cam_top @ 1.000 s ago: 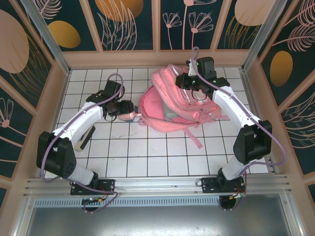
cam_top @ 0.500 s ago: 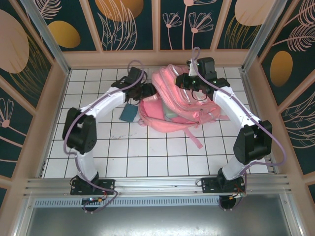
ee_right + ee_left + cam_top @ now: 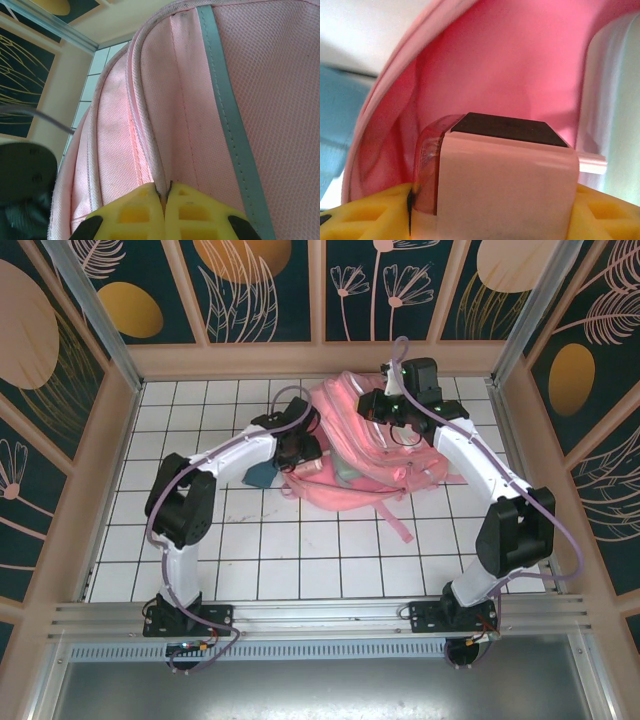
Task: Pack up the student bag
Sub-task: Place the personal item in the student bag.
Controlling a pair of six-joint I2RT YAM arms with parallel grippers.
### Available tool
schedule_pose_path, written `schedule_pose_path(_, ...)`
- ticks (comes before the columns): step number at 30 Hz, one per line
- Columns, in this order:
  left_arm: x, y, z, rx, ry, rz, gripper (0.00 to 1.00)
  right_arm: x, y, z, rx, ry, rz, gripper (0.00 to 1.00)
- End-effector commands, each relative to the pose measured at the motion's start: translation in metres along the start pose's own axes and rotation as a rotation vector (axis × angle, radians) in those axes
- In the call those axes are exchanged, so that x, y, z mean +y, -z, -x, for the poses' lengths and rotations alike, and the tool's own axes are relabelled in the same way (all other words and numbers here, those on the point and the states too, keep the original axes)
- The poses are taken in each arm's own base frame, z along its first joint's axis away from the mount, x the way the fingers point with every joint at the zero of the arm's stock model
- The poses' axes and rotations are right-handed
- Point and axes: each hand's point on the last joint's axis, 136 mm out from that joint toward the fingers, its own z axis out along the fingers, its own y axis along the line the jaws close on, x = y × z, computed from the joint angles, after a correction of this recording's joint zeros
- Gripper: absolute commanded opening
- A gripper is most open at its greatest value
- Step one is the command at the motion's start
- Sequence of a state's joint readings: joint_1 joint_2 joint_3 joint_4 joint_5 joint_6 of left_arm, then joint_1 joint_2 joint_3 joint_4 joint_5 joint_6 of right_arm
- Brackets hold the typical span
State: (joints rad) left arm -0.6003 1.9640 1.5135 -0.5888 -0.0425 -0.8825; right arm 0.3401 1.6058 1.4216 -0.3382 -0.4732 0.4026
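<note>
teal pad [image 3: 258, 478] beside student bag [image 3: 340, 422] | left gripper [image 3: 305, 452] clamps pink case [image 3: 505, 175]

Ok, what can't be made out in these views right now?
- Left wrist view: the pink case blocks the inside of the student bag; contents hidden.
- Top view: the left arm covers part of the teal item; unidentifiable.
- Right wrist view: the bottom edge crops the right gripper.

The left arm [image 3: 232, 453] and right arm [image 3: 475, 462] wear white shells between black joint housings, each trailed by a looping lilac cable [image 3: 400, 343]. Left hand [image 3: 490, 212] and right hand [image 3: 165, 200] end in yellow lattice-moulded fingers [image 3: 135, 214].
</note>
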Motion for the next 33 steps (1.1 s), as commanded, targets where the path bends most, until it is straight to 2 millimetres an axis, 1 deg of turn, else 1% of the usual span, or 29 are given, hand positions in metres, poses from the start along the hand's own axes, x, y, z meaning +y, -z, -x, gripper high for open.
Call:
schedule_pose_path(1,-0.004,0.013,-0.007,0.001,0.06,-0.043,0.52,0.034,0.023,0.017,-0.075,0.036,0.108,0.0)
schedule_pose_path(2,-0.007,0.01,-0.012,0.01,0.055,-0.04,0.52,0.033,0.022,0.017,-0.072,0.033,0.108,0.0)
schedule_pose_path(7,-0.035,0.004,-0.031,0.045,0.051,-0.069,0.54,0.032,0.022,0.016,-0.073,0.032,0.102,0.0)
schedule_pose_path(9,-0.039,0.001,-0.04,0.062,0.061,-0.068,0.54,0.032,0.022,0.016,-0.075,0.033,0.101,0.0)
schedule_pose_path(11,-0.044,-0.004,-0.049,0.083,0.06,-0.075,0.58,0.031,0.021,0.015,-0.071,0.031,0.1,0.0)
schedule_pose_path(14,-0.05,-0.01,-0.059,0.113,0.047,-0.086,0.73,0.031,0.02,0.015,-0.069,0.031,0.101,0.0)
schedule_pose_path(15,-0.051,-0.01,-0.058,0.113,0.05,-0.087,0.77,0.03,0.02,0.015,-0.069,0.03,0.1,0.0)
schedule_pose_path(17,-0.05,-0.005,-0.054,0.095,0.049,-0.075,0.95,0.03,0.019,0.014,-0.064,0.028,0.102,0.0)
schedule_pose_path(18,-0.049,-0.002,-0.051,0.083,0.045,-0.065,0.96,0.03,0.018,0.013,-0.062,0.028,0.102,0.0)
schedule_pose_path(21,-0.043,0.008,-0.044,0.05,0.035,-0.035,0.96,0.029,0.018,0.012,-0.063,0.027,0.1,0.0)
schedule_pose_path(23,-0.037,0.015,-0.039,0.021,0.032,-0.01,0.91,0.028,0.017,0.012,-0.06,0.023,0.101,0.0)
schedule_pose_path(24,-0.036,0.017,-0.037,0.012,0.032,-0.002,0.9,0.029,0.017,0.012,-0.058,0.022,0.104,0.0)
schedule_pose_path(27,-0.024,0.017,-0.033,-0.003,0.041,0.047,0.88,0.029,0.016,0.01,-0.053,0.02,0.11,0.0)
schedule_pose_path(29,-0.015,0.014,-0.033,-0.01,0.038,0.083,0.87,0.03,0.017,0.01,-0.056,0.021,0.108,0.0)
schedule_pose_path(31,-0.006,0.007,-0.038,0.008,0.041,0.107,0.87,0.03,0.018,0.011,-0.059,0.023,0.111,0.0)
schedule_pose_path(33,-0.001,0.006,-0.037,0.005,0.046,0.131,0.87,0.03,0.019,0.011,-0.059,0.022,0.11,0.0)
